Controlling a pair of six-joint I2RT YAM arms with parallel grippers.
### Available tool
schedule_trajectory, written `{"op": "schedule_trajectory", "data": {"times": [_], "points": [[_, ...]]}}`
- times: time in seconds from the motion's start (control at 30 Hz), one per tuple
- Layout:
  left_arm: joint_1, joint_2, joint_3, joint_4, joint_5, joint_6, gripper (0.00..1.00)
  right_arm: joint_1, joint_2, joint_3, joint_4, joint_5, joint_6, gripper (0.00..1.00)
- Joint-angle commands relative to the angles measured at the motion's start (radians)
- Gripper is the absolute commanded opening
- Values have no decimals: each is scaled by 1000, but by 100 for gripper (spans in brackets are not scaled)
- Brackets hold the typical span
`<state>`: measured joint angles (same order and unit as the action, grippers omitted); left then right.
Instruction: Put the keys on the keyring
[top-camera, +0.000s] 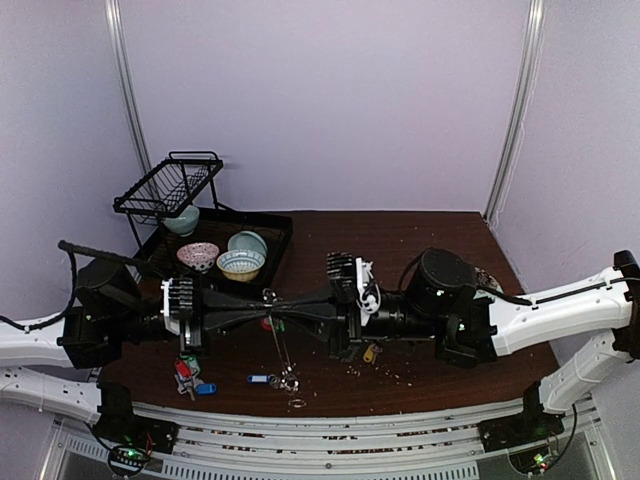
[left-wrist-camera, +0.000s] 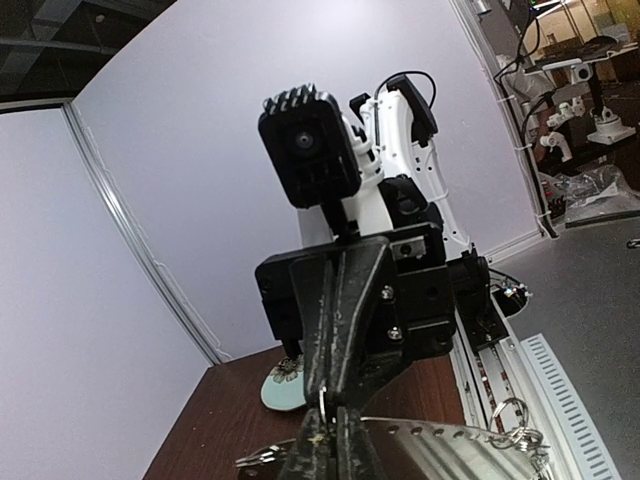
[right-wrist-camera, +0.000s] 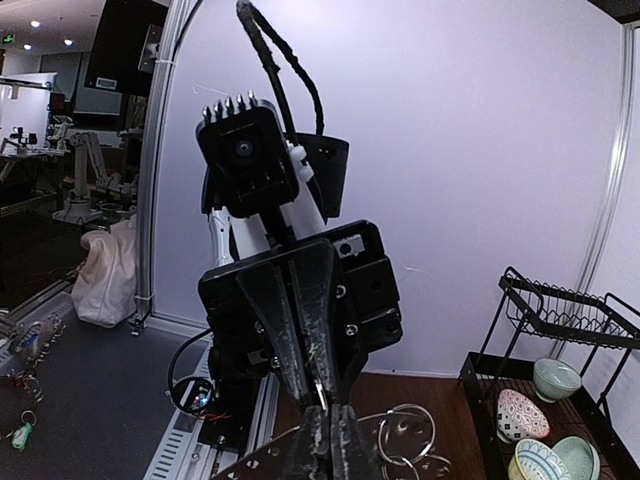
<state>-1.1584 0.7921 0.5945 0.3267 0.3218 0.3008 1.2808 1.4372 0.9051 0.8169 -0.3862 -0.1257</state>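
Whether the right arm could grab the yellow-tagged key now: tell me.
Probably not yet. The key lies uncovered nearby, but the right gripper is shut on the keyring, held jointly with the left gripper; it would have to let go first.

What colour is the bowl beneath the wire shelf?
Pale green; the bowl shows best in the right wrist view.

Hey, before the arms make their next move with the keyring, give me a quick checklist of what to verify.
1. Left gripper jaws shut on the keyring: ok.
2. Right gripper jaws shut on the keyring: ok.
3. Keyring clear of the table: cannot tell, seen edge-on from above.
4. Key in hand for threading: not ok, the keys lie on the table.
5. A free gripper to fetch one: not ok, both occupied.
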Motion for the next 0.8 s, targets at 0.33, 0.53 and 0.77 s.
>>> {"op": "schedule_trajectory", "data": {"times": [0.33,0.53,0.77], "points": [[6,13,34,-75,-176,131,0,3,-80,43,-217,78,-163,24],[-46,-15,19,-158,-283,338,0,10,-66,149,-557,277,-396,33],[-66,-11,1,-145,-329,385,0,15,-32,208,-681,329,-515,35]]}}
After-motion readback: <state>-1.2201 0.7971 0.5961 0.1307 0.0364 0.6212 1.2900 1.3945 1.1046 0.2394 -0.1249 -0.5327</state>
